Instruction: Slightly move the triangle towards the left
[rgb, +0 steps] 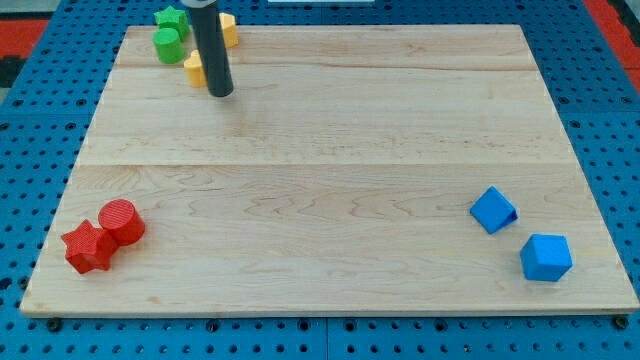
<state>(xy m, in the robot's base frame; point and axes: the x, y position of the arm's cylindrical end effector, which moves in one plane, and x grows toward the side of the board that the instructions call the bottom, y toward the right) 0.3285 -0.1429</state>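
Observation:
My tip (221, 92) rests on the wooden board (330, 150) near the view's top left. It touches or nearly touches a yellow block (194, 68) on its left, which the rod partly hides. A blue block that looks like a triangle (493, 210) lies far away at the view's lower right. A chunkier blue block (546, 257) sits just below and right of it. The tip is far from both blue blocks.
A green star (172, 18) and a green cylinder (167, 44) sit at the top left edge. A second yellow block (229, 30) sits behind the rod. A red cylinder (121, 220) and a red star (88, 247) touch at the lower left.

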